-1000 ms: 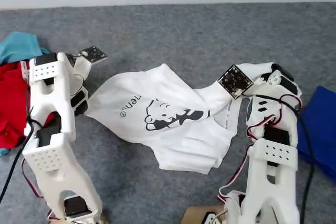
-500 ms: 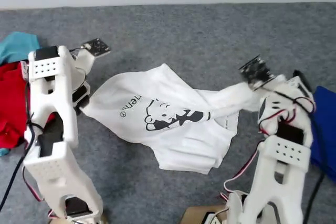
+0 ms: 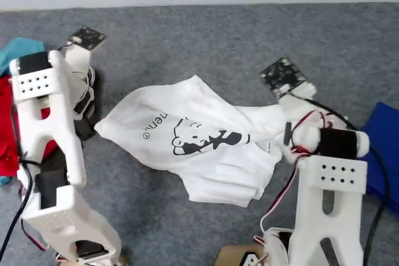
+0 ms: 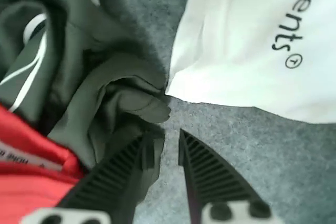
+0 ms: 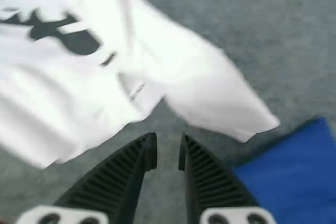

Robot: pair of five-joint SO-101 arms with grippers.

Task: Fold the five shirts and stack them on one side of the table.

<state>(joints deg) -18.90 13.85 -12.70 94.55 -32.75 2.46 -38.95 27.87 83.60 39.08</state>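
Left gripper (image 4: 169,145) at nine o'clock, right gripper (image 5: 167,153) at three: I flank the white shirt (image 3: 199,141), jaws barely parted, empty, probably to pull it flat.

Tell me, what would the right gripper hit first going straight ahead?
Probably the white shirt, its sleeve just ahead of the right gripper; depth is unclear, so it might touch the grey table first.

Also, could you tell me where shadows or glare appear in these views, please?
High view: even light, no glare on the white shirt; left wrist view: folds of the dark shirt lie in shade; right wrist view: a shadow under that shirt's edge.
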